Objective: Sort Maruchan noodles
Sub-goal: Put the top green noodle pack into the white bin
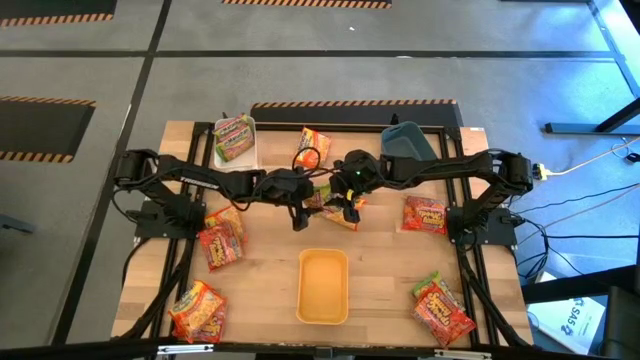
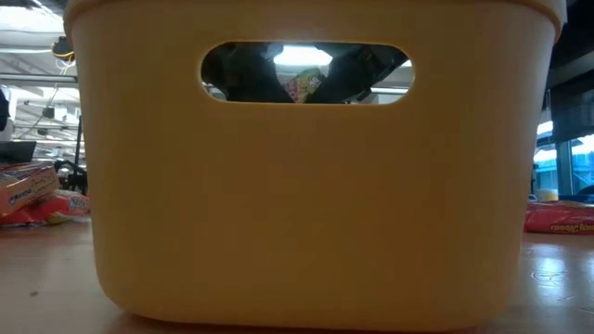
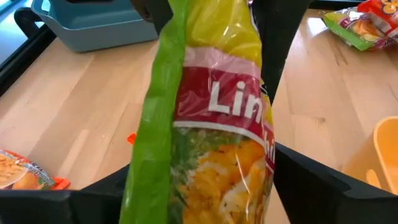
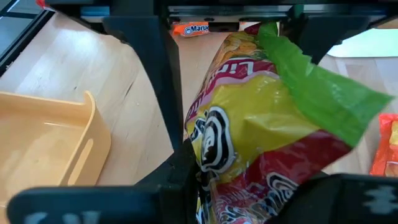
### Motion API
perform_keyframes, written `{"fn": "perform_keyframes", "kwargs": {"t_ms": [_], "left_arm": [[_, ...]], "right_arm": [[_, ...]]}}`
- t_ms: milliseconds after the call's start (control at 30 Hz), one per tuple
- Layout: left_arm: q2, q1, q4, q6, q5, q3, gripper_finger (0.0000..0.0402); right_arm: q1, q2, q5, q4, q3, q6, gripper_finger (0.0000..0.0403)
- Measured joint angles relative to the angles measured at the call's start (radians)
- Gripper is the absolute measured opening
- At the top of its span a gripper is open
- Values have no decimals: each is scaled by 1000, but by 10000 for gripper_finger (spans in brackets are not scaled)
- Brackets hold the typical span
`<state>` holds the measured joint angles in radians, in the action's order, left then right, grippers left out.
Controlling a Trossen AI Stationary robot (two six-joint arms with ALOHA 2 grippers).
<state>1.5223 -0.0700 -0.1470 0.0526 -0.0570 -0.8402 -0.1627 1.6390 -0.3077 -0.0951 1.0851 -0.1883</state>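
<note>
A green, yellow and pink noodle packet [image 1: 325, 196] hangs over the table's middle between both arms. My right gripper [image 4: 255, 177] is shut on it. My left gripper [image 3: 205, 165] comes from the table's left and stands open. One of its fingers is on each side of the packet's free end [image 3: 205, 186]; whether they touch it I cannot tell. Other packets lie flat on the table at the far middle [image 1: 313, 148], left [image 1: 222, 240], near left [image 1: 198, 310], right [image 1: 425, 213] and near right [image 1: 442, 308]. Two green packets lie in the white bin [image 1: 250, 152]. My right gripper pinches the packet between its two fingers at its yellow end [image 3: 217, 31]. One finger [image 4: 183, 162] lies on the printed face. The fingers slant down from the table's right. The crumpled packet is lifted clear of the table, and its other end points at my left gripper.
A yellow bin [image 1: 323, 285] stands at the near middle and fills the low view [image 2: 297, 186]. A blue bin [image 1: 407, 140] stands at the far right and the white bin at the far left. Bare wood lies between the yellow bin and the arms.
</note>
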Motion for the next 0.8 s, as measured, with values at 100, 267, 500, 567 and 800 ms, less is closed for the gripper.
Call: {"fn": "perform_keyframes", "kwargs": {"t_ms": [100, 267, 500, 567, 800], "left_arm": [[0, 0, -7, -1, 1, 0, 219], [-1, 1, -8, -3, 6, 0, 170], [-1, 2, -11, -10, -24, 0, 138], [-1, 7, -11, -11, -39, 0, 138], [-14, 10, 2, -23, -39, 0, 138]], "right_arm": [[0, 0, 0, 2, 0, 0, 99], [0, 0, 3, 14, 0, 19, 99], [0, 0, 58, 20, 0, 87, 163], [0, 0, 84, 19, 0, 87, 201], [-2, -93, 106, -199, 77, 40, 288]]}}
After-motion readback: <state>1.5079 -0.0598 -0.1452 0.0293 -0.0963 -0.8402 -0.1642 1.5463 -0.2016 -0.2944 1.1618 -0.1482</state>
